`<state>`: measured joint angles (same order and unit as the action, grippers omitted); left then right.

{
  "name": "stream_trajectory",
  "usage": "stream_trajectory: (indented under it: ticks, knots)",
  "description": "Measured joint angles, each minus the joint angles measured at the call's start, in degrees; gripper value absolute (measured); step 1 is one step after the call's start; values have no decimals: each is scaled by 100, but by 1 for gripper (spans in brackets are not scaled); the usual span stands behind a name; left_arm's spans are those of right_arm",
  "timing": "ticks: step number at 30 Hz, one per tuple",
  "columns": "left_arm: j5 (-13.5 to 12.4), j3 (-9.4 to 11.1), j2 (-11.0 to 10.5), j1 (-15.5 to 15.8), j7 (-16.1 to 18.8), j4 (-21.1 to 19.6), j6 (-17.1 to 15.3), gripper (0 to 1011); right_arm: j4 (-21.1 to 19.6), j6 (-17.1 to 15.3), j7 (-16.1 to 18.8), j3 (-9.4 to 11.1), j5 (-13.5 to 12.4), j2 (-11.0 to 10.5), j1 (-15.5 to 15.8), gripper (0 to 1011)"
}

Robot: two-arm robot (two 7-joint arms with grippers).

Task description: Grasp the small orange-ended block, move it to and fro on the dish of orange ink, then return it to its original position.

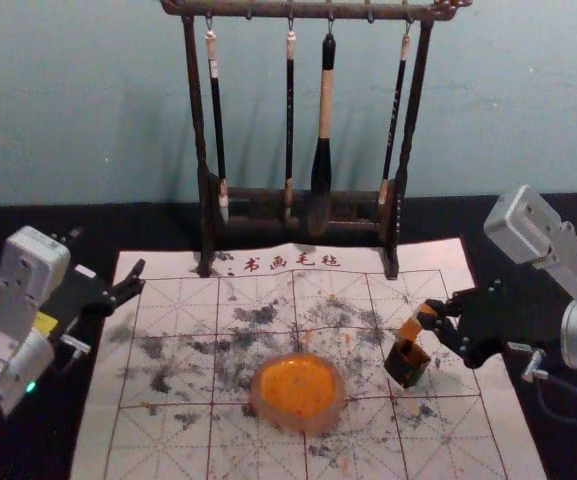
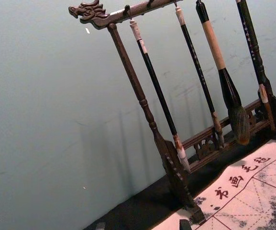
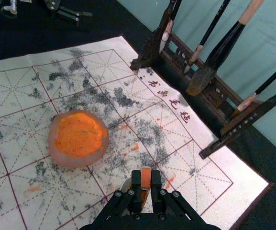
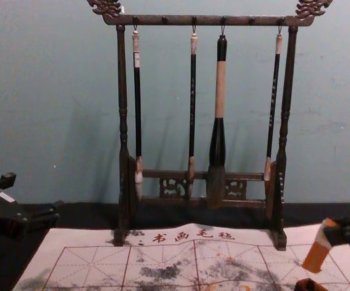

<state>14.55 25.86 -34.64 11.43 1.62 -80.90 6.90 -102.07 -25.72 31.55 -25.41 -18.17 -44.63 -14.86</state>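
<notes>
Pale blue-green wall (image 1: 88,100) at the back, dark bench (image 1: 118,225) under everything. Far left: left hand (image 2: 142,224), fingers spread wide, nothing between them, idle beside the mat (image 1: 183,295). Toward the middle at the rear, a wooden rack (image 1: 200,140) with four hanging brushes (image 1: 325,110), not part of the job; low risk unless an arm swings too far back. Mat has grey and orange smudges. Middle front: round dish (image 1: 266,416) of orange ink (image 1: 298,388), sitting flat on the mat. If the block gets pressed too hard there, the dish could slide or the block could twist in the grip; a wet end might also drip on the way across. Right of the dish: small dark box (image 1: 404,368) with orange inside its top. The block (image 1: 409,329) is right at its mouth, tilted, orange end down, so it's either just out or about to go in; can't tell which. Can't tell either if it touches the rim. Main worry is here: leaning like that, the low end could snag the box wall and tip or drag the box, or push the block crooked. Far right: right hand (image 1: 430,315), closed on the block's upper end, reaching in from the side. Grip is only by the tips, so a knock could rotate the block or drop it.
</notes>
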Motion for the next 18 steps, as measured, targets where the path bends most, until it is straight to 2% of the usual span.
stream_trajectory:
  ticks: [11, 18]
  knots:
    - [0, 0, 0, 0, 0, 0, 0, 1001, -25, -11, -13, 85, -64, -97, 148, 84]
    - [0, 0, 0, 0, 0, 0, 0, 1001, 39, -16, 6, 68, -84, -96, 169, 84]
